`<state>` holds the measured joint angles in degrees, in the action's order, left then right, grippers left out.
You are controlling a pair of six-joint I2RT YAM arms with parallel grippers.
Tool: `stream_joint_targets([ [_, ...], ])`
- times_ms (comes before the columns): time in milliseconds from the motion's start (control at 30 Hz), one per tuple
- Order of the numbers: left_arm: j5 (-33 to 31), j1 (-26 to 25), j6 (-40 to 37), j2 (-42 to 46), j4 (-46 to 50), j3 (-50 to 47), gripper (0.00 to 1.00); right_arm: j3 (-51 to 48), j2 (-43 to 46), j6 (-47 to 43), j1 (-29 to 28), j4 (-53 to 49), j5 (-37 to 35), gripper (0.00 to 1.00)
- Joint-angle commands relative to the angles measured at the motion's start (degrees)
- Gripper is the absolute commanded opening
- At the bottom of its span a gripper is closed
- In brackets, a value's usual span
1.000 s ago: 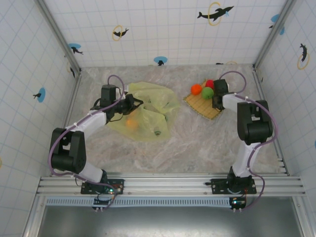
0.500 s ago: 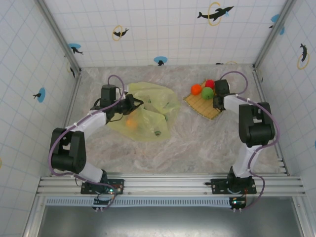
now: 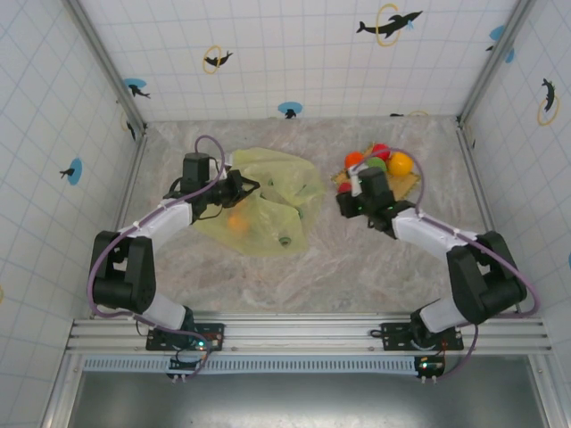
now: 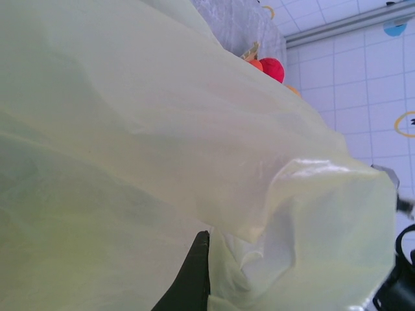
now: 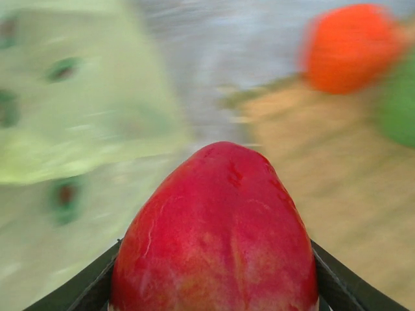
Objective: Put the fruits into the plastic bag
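Note:
The plastic bag (image 3: 272, 198) lies crumpled left of centre, with an orange fruit (image 3: 236, 222) showing through it. My left gripper (image 3: 239, 189) is shut on the bag's left edge; in the left wrist view one dark finger (image 4: 194, 278) pinches the yellow-green film (image 4: 162, 142). My right gripper (image 3: 346, 190) is shut on a red pear-shaped fruit (image 5: 217, 233), held between the bag and the mat. Orange (image 3: 354, 159), red (image 3: 381, 151), green (image 3: 377, 164) and yellow-orange (image 3: 401, 163) fruits sit at the mat's far side.
The woven mat (image 3: 407, 185) lies right of centre, partly under my right arm. In the right wrist view the bag (image 5: 78, 97) is to the left, with the mat (image 5: 324, 149), an orange fruit (image 5: 350, 48) and a green fruit (image 5: 399, 103) to the right. Tiled walls enclose the table.
My right arm has swung left off the mat with the red fruit, toward the bag, uncovering the yellow-orange fruit. The left arm and the bag have not moved.

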<state>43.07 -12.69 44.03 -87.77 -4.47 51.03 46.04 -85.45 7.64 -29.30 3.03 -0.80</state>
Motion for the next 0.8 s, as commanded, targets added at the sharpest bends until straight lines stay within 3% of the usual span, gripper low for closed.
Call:
stream_joint_targets([
  [0,2.2,0.5,1.0,0.2,-2.0,0.8,0.0,0.8,-4.2,-1.8,-3.8,5.6,8.0,0.58],
  [300,4.3,0.0,2.1,0.9,-4.4,0.5,0.0,6.2,-15.7,-4.3,-8.7,10.0,17.2,0.57],
  [500,5.1,-1.0,2.5,1.6,-5.3,0.4,0.0,10.6,-20.8,-0.5,-10.4,17.9,25.9,0.57],
  [767,5.3,-2.3,3.8,3.3,-7.7,-0.4,0.0,18.0,-27.2,6.9,-13.5,26.7,25.9,0.57],
])
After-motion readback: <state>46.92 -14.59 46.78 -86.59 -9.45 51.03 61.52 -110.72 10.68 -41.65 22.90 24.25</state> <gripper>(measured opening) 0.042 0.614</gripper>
